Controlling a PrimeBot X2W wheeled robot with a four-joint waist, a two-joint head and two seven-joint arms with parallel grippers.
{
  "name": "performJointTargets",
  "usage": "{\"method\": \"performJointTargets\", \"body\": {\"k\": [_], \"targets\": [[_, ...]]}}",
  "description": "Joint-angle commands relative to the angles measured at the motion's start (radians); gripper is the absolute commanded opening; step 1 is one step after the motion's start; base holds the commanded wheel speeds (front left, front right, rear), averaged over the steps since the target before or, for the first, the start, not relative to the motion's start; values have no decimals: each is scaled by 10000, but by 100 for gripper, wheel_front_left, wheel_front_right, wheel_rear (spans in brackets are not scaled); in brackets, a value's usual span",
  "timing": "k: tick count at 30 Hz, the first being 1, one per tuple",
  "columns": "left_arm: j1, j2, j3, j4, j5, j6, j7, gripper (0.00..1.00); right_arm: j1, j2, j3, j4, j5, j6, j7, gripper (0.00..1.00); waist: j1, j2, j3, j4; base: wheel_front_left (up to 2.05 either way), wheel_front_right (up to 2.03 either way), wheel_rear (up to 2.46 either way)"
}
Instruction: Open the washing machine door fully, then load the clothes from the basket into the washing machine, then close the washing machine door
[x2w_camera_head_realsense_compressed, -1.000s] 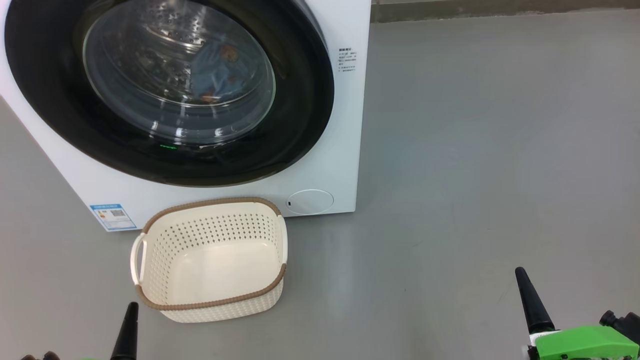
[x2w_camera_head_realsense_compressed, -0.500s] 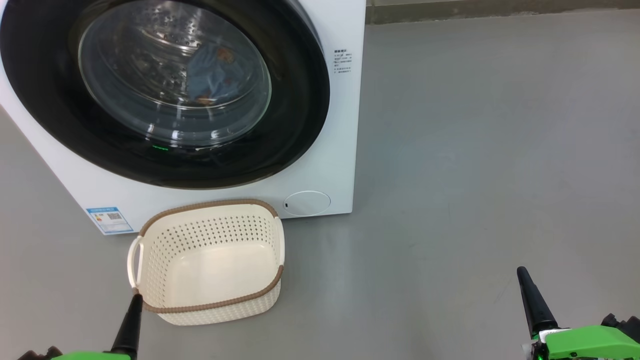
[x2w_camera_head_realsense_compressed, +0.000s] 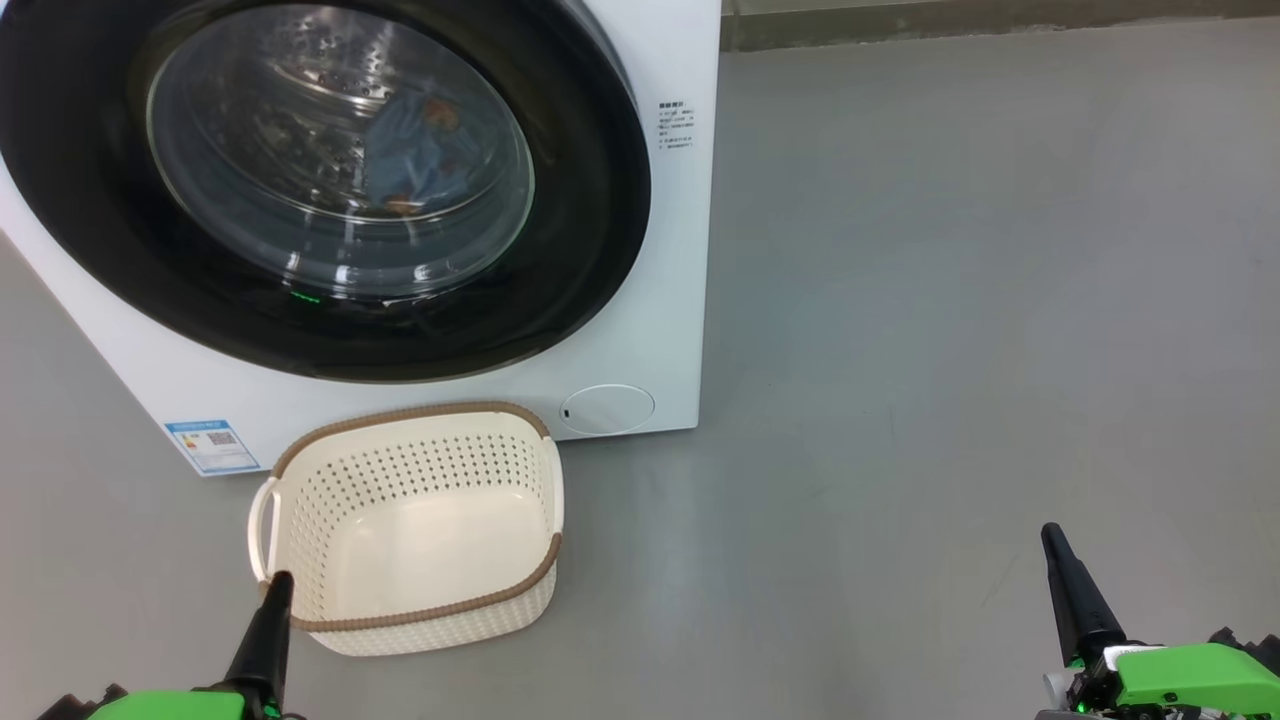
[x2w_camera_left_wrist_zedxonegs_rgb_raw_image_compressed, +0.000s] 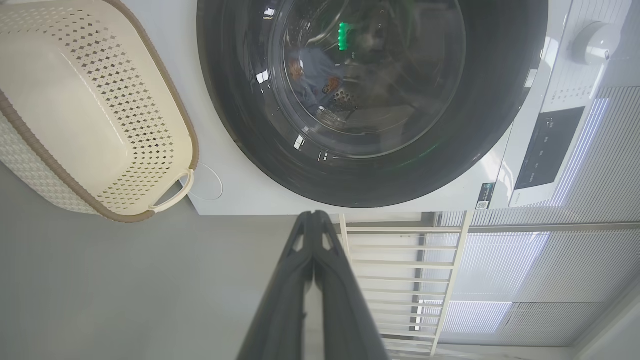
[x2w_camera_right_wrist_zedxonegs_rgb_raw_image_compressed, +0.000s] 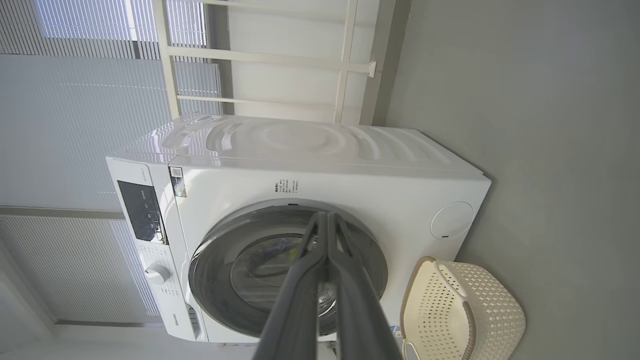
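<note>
1. Two small blue garments printed with orange-brown bears (x2w_camera_head_realsense_compressed: 415, 150) lie inside the drum, seen through the glass. The small cream perforated plastic basket with a brown woven-look rim (x2w_camera_head_realsense_compressed: 440, 632) stands empty on the floor, just in front of the big white front-loading washing machine (x2w_camera_head_realsense_compressed: 680, 300).
2. The large round door with a glossy black ring and bulging glass window (x2w_camera_head_realsense_compressed: 590, 200) sits flush against the machine's front. By this, opening, loading and closing all look done. Whether the latch has caught cannot be told.
3. The left gripper (x2w_camera_head_realsense_compressed: 278, 585) has its two long dark fingers pressed together on nothing. Its tip overlaps the basket's near left corner in the head view, while its wrist view shows floor between them. The right gripper (x2w_camera_head_realsense_compressed: 1052, 535) is likewise pressed together and empty, well apart from everything.
4. Wide bare grey floor (x2w_camera_head_realsense_compressed: 950, 350) lies to the right of machine and basket, giving plenty of room to move. The edges to mind are the basket rim beside the left fingers and the machine's front right corner.
</note>
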Motion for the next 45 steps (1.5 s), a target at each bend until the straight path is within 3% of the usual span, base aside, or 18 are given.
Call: {"method": "performJointTargets", "body": {"k": [1, 6, 45], "targets": [[-495, 115, 298, -152, -285, -26, 124, 0, -528, -99, 177, -213, 280, 18, 120, 0, 0, 0, -4, -10, 0, 0, 0], [-586, 110, 309, -107, -782, -27, 258, 0, -586, -96, 133, -184, 738, 16, 258, 0, 0, 0, -14, -41, 0, 0, 0], [-589, 88, 341, -106, -755, -27, 283, 0, -596, -20, 24, -178, 648, 16, 345, 0, 0, 0, -14, -41, 0, 0, 0]]}}
